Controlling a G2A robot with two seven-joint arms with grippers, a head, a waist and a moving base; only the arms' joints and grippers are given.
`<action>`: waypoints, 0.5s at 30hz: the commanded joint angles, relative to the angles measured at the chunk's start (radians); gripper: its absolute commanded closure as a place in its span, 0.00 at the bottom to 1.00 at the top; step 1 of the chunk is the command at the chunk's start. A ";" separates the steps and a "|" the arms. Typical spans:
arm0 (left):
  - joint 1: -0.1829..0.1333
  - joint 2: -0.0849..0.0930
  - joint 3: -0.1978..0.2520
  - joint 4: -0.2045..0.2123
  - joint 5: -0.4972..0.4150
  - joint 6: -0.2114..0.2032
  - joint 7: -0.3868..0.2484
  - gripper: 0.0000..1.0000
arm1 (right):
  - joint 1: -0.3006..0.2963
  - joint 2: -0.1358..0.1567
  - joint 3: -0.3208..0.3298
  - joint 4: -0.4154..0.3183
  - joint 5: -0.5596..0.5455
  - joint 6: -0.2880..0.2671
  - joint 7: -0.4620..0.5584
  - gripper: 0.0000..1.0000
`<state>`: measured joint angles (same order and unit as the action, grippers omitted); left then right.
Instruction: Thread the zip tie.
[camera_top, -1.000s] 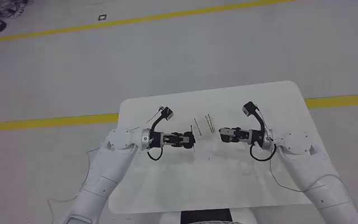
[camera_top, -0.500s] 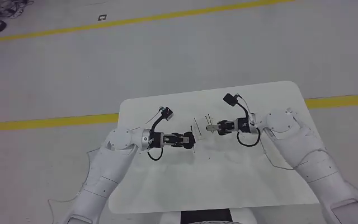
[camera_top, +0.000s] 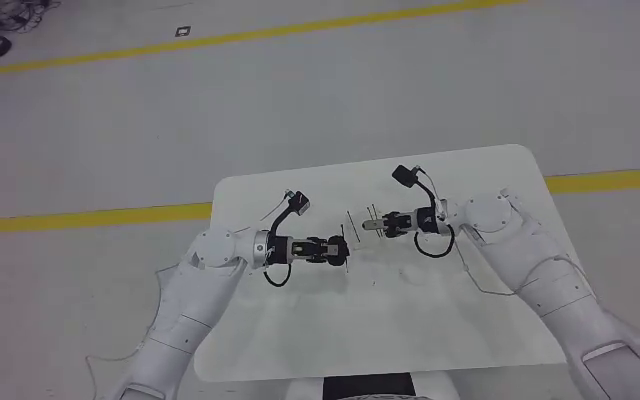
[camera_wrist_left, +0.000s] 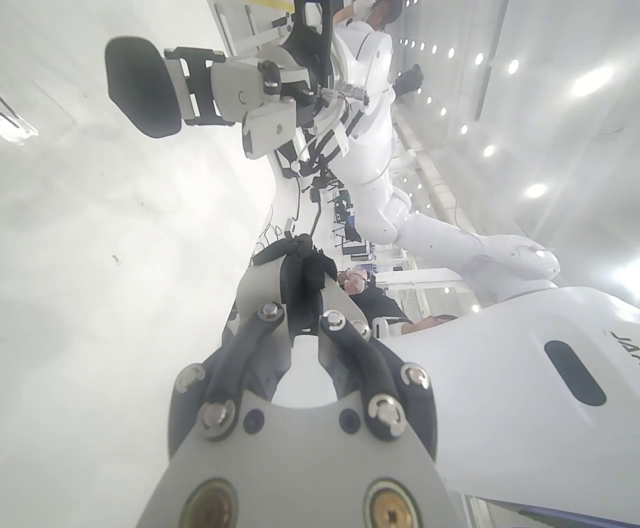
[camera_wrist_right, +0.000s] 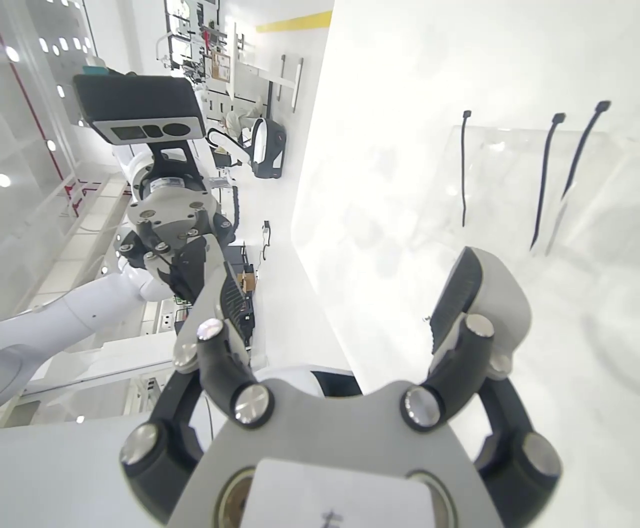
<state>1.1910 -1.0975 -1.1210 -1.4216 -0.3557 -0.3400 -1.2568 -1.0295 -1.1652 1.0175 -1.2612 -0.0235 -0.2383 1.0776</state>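
Top view has the right gripper (camera_top: 367, 226), fingers spread, now swung in so the zip ties (camera_wrist_right: 546, 180) sit just beyond its fingertips, seemingly set for a pick, while the left gripper (camera_top: 344, 250) stays put, fingers pressed together.

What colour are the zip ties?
Black. The three zip ties show best in the right wrist view.

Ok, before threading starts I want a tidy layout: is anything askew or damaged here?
Nothing looks damaged. On the clear sheet, one zip tie slants toward its neighbour, their tips nearly meeting, while the third tie lies straighter.
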 joint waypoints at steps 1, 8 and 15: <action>0.000 0.000 0.000 0.000 0.000 0.000 0.000 1.00 | -0.001 0.000 -0.012 -0.018 -0.034 0.002 -0.006 0.00; 0.000 0.000 0.000 0.000 0.000 0.000 0.000 1.00 | 0.099 -0.029 -0.107 0.095 -0.095 0.030 -0.023 0.00; 0.000 0.000 0.000 0.000 0.000 0.000 0.000 1.00 | 0.205 -0.092 -0.219 0.285 -0.015 -0.057 -0.042 0.00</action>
<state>1.1910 -1.0975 -1.1210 -1.4216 -0.3557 -0.3400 -1.2568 -0.8355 -1.2501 0.8090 -0.9999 -0.0508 -0.2813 1.0379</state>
